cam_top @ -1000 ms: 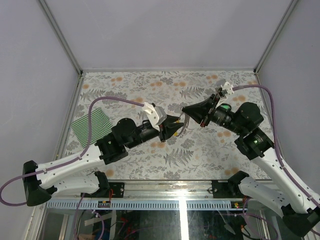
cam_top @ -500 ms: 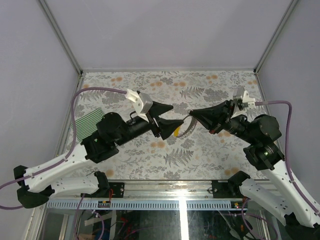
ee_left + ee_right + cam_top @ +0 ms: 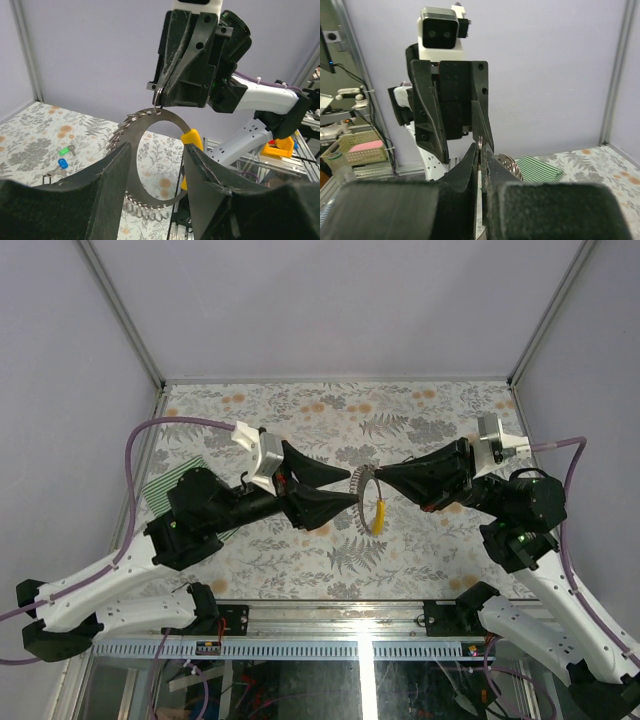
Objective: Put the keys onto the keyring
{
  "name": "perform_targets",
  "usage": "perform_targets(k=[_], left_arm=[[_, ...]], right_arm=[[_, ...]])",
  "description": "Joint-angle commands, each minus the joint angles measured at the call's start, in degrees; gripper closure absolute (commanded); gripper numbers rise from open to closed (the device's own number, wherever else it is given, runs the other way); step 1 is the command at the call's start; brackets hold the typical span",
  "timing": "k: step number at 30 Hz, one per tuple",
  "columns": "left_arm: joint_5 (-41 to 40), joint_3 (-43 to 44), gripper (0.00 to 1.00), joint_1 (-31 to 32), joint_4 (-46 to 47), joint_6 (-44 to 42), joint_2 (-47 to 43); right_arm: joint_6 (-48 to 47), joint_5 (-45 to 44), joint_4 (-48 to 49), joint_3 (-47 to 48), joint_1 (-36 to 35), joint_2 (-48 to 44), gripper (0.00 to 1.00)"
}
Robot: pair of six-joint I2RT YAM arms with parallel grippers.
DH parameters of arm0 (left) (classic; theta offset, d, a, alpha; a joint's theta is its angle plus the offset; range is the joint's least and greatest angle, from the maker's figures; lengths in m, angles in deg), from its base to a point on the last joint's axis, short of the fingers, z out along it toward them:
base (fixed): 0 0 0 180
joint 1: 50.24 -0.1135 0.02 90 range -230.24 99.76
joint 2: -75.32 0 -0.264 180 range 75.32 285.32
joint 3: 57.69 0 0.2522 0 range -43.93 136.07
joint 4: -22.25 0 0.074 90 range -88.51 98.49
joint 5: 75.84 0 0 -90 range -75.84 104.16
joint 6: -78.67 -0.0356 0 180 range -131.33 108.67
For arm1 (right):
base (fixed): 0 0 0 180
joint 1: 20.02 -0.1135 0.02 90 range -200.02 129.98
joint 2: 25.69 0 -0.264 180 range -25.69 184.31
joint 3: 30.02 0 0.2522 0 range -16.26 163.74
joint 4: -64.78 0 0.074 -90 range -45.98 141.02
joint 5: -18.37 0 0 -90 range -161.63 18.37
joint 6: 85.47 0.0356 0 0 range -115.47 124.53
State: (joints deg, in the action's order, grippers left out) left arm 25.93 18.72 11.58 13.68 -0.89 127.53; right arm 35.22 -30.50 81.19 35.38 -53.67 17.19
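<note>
Aloft, the keyring (image 3: 170,114) hangs pinched in the right hand (image 3: 381,477).

Colours and patterns on the worktable.
Keyring (image 3: 170,116) silvery, tag (image 3: 192,140) yellow; green key (image 3: 64,150) and blue key (image 3: 62,163) coloured at the heads; cloth (image 3: 158,490) striped green and white; table (image 3: 400,420) pale, printed with grey foliage and orange blossoms; cables (image 3: 175,420) purple.

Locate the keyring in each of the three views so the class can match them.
Top external: keyring at picture centre.
Left wrist: keyring at centre, dangling in mid-air.
Right wrist: keyring low centre, mostly hidden.
Shared landmark: right pincer, shut on its top.
</note>
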Motion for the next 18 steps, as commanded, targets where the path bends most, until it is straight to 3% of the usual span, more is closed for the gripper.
perform_targets(k=[1,7,18], left_arm=[[5.53,2.56,0.55,-0.12,3.44,-0.13,1.5],[6.3,2.88,0.67,-0.05,5.5,-0.63,1.81],[9.18,3.34,0.72,-0.12,8.44,-1.99,2.05]], right_arm=[[5.72,3.75,12.11,0.09,-0.22,1.01,1.0],[6.71,4.47,13.18,-0.12,-0.19,2.31,1.0],[8.16,8.43,15.44,-0.72,-0.19,3.52,1.0]])
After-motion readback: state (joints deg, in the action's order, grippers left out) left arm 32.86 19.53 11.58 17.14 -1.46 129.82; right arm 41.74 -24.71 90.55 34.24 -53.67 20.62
